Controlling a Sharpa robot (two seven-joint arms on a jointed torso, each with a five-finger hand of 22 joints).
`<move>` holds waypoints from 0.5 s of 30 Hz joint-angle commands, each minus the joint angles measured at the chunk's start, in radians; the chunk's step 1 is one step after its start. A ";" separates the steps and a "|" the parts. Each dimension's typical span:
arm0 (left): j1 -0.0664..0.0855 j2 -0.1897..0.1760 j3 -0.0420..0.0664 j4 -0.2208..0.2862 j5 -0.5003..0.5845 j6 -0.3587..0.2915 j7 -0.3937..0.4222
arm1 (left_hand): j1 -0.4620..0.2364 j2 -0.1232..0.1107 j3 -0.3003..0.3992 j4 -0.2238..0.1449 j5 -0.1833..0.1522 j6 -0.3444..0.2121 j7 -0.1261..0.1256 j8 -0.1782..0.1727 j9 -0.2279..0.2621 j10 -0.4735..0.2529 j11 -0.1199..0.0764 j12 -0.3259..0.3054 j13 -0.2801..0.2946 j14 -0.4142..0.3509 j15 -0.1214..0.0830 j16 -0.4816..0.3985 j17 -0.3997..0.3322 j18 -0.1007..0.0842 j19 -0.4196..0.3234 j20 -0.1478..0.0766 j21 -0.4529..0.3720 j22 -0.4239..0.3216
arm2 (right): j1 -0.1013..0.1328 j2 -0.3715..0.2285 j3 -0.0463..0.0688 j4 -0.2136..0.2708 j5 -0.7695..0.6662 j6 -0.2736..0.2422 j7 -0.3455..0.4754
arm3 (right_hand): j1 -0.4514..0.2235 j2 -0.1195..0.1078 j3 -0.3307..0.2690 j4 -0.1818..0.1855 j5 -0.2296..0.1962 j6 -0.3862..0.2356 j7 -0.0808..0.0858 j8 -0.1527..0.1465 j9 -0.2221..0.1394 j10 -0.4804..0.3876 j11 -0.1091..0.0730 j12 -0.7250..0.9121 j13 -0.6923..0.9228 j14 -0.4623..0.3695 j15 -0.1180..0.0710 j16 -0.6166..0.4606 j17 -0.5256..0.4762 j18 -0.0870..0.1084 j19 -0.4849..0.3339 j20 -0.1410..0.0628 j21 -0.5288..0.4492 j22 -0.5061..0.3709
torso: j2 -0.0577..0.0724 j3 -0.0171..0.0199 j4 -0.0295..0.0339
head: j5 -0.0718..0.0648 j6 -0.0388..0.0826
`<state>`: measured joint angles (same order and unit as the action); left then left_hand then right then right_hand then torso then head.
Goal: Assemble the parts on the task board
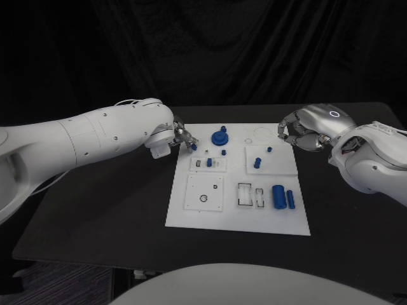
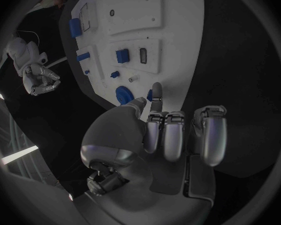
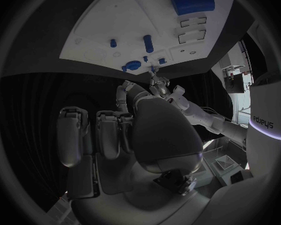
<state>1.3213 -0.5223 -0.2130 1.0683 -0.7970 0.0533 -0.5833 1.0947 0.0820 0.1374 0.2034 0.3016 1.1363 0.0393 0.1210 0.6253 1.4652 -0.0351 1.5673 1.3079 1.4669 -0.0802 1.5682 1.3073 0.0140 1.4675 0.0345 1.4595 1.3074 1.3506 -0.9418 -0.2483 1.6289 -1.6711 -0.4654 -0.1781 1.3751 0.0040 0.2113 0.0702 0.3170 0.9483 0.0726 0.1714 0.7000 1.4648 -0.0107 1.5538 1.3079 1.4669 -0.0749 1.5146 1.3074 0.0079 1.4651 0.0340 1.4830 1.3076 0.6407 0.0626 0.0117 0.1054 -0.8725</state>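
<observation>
The white task board (image 1: pixel 187 213) lies mid-table. On it are a round blue part (image 1: pixel 220 136), a blue peg (image 1: pixel 257 163), a part in a slot (image 1: pixel 209 162) and a thick blue cylinder (image 1: pixel 278 196) beside a slimmer one (image 1: pixel 290 199). My left hand (image 1: pixel 170 139) hovers at the board's far left corner and pinches a small blue part (image 1: pixel 193 145) between thumb and a finger; the other fingers (image 2: pixel 175 135) are curled. The same small blue part (image 2: pixel 149 95) shows beside the round blue part (image 2: pixel 123 94). My right hand (image 1: pixel 303 135) hangs by the far right corner, its fingers (image 3: pixel 84 135) curled in on nothing.
Empty rectangular slots (image 1: pixel 246 194) and a round hole (image 1: pixel 201 199) sit in the board's near half, two faint ring outlines (image 1: pixel 257 135) at its far edge. Black tabletop (image 1: pixel 103 210) surrounds the board, with a dark curtain behind.
</observation>
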 commanded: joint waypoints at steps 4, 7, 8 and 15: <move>-0.002 0.005 0.001 -0.005 0.006 0.018 0.004 | 0.017 0.001 0.007 -0.012 0.007 -0.006 0.004 -0.006 -0.002 0.106 0.007 0.003 0.263 0.104 0.006 0.003 0.263 0.016 0.041 0.004 -0.007 0.224 | -0.002 -0.002 0.001 0.003 -0.006 0.006 -0.016 | 0.004 0.004 0.005 0.000 0.006 0.007 0.000 0.007 0.001 0.082 0.001 -0.004 0.234 0.079 0.002 -0.007 0.144 0.016 0.064 0.003 -0.004 0.231 | 0.000 -0.0001 0.0001 | -0.002 0.000; -0.003 0.005 0.001 -0.007 0.006 0.018 0.004 | 0.021 0.002 0.011 -0.016 0.009 -0.007 0.004 -0.008 -0.003 0.106 0.007 0.003 0.263 0.104 0.006 0.003 0.263 0.016 0.040 0.004 -0.008 0.224 | -0.002 -0.002 0.001 0.003 -0.006 0.005 -0.015 | 0.004 0.004 0.005 0.000 0.006 0.007 0.000 0.007 0.001 0.082 0.001 -0.004 0.234 0.079 0.002 -0.007 0.144 0.016 0.064 0.003 -0.004 0.231 | 0.000 0.0002 -0.0004 | -0.001 0.000; -0.003 0.005 0.001 -0.007 0.006 0.018 0.004 | 0.022 0.002 0.012 -0.017 0.010 -0.007 0.004 -0.008 -0.003 0.106 0.007 0.003 0.263 0.104 0.006 0.003 0.263 0.016 0.040 0.004 -0.009 0.224 | -0.002 -0.002 0.001 0.004 -0.006 0.005 -0.015 | 0.004 0.004 0.005 0.000 0.006 0.007 0.000 0.007 0.001 0.082 0.001 -0.004 0.234 0.079 0.002 -0.007 0.144 0.016 0.064 0.003 -0.004 0.231 | 0.000 0.0000 -0.0002 | -0.002 0.000; -0.004 0.005 0.001 -0.010 0.006 0.018 0.004 | 0.023 0.003 0.015 -0.018 0.013 -0.008 0.005 -0.009 -0.003 0.106 0.007 0.003 0.263 0.104 0.006 0.003 0.263 0.016 0.041 0.004 -0.008 0.224 | -0.002 -0.002 0.001 0.006 -0.006 0.003 -0.012 | 0.005 0.004 0.006 -0.001 0.006 0.010 -0.001 0.007 0.002 0.083 0.001 -0.004 0.235 0.080 0.002 -0.006 0.145 0.016 0.064 0.003 -0.003 0.231 | 0.000 -0.0001 -0.0003 | -0.001 0.000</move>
<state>1.3200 -0.5196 -0.2131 1.0592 -0.7969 0.0597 -0.5837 1.1085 0.0830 0.1496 0.1914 0.3107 1.1326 0.0430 0.1170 0.6234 1.4652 -0.0351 1.5673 1.3079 1.4669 -0.0803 1.5682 1.3073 0.0139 1.4674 0.0344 1.4555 1.3074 1.3506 -0.9428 -0.2482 1.6329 -1.6710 -0.4630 -0.1781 1.3751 0.0040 0.2113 0.0702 0.3170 0.9508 0.0701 0.1752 0.7004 1.4649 -0.0107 1.5539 1.3078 1.4669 -0.0749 1.5146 1.3074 0.0079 1.4651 0.0340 1.4830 1.3075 0.6409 0.0626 0.0116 0.1034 -0.8725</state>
